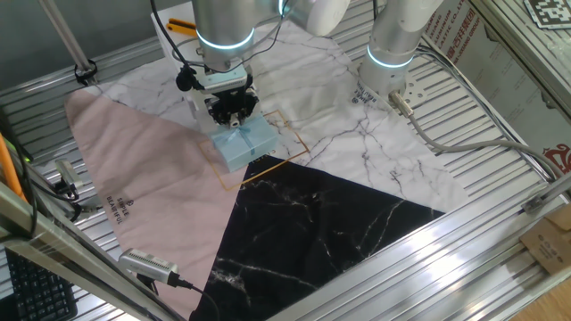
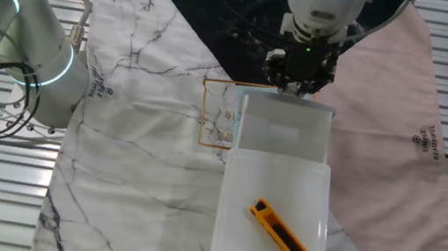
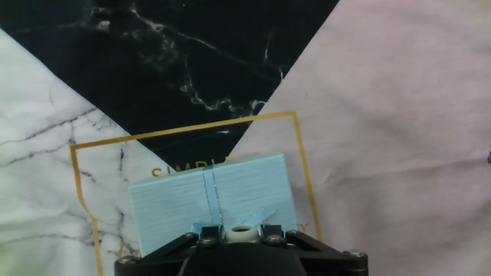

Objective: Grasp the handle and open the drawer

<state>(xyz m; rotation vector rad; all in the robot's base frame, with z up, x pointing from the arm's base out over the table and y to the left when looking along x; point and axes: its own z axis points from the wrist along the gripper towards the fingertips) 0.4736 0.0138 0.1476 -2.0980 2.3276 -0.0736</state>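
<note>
The drawer [image 1: 247, 143] is the white tray pulled out of the tall white box. In the hand view a light-blue gift box fills the lower middle, with thin ribbon lines crossing on top. The handle [image 3: 242, 232], a small pale round knob on the drawer's front, sits between my two black fingers [image 3: 205, 230], which flank it closely. My gripper [image 3: 239, 230] is at the drawer's front and shut on the handle. It also shows in one fixed view [image 1: 234, 114] and in the other fixed view [image 2: 302, 82], where it hides the handle and the drawer is in plain sight.
A tall white translucent box [image 2: 278, 178] with an orange-and-black tool [image 2: 281, 234] on it stands close to my gripper. A second robot arm [image 1: 393, 45] stands at the table's edge with a cable [image 1: 464, 143]. A grey device [image 1: 147, 265] lies at the pink cloth's corner.
</note>
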